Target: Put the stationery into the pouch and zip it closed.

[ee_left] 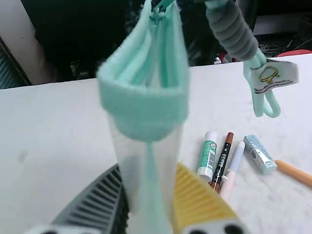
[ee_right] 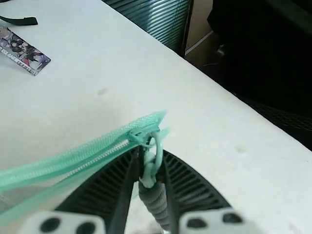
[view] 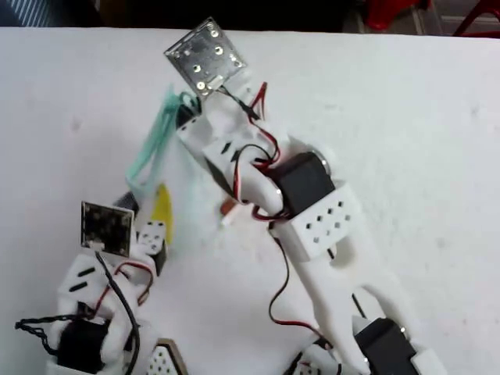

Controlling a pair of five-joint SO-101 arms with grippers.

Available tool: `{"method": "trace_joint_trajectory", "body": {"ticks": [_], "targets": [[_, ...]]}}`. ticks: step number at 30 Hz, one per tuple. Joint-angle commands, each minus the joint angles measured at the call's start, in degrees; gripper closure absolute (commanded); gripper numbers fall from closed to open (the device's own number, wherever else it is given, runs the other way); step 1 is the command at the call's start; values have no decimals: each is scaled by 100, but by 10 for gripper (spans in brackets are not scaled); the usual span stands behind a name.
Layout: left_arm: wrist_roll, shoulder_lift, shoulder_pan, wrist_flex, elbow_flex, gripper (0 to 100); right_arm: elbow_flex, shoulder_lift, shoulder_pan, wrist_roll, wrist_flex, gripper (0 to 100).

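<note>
Item: mint-green pouch (ee_left: 146,97), held between both arms above the table (ee_left: 48,136).
We record the left gripper (ee_left: 148,187) clamped on its clear end and the right gripper (ee_right: 146,168) pinching the grey zipper pull (ee_right: 153,200). The pens (ee_left: 223,156) and what is perhaps an eraser (ee_left: 259,153) lie loose beside it. The hanging tag (ee_left: 273,75) bears a yellow emblem, its lettering unreadable.

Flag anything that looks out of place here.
The stationery lies loose on the table, yet the pouch, gripped by the left gripper, looks open up to the slider, whose pull the right gripper pinches.
</note>
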Motion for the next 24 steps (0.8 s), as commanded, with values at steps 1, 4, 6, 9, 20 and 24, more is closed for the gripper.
{"method": "trace_joint_trajectory", "body": {"ticks": [1, 4, 6, 9, 20, 24], "targets": [[-44, -13, -57, 18, -255, 967, -44, -13, 163, 26, -84, 981], [-44, -13, -48, -18, -123, 966, 158, -13, 277, 26, -418, 981], [-44, -13, -48, -18, -97, 969, 308, -13, 295, 26, -708, 981], [-44, -13, -48, -9, -79, 969, 589, -13, 295, 26, -1112, 981], [-44, -13, -48, -35, 18, 966, 598, -514, 268, 35, -857, 652], [-44, -13, -48, -35, 44, 966, 598, -980, 462, 35, -567, 708]]}}
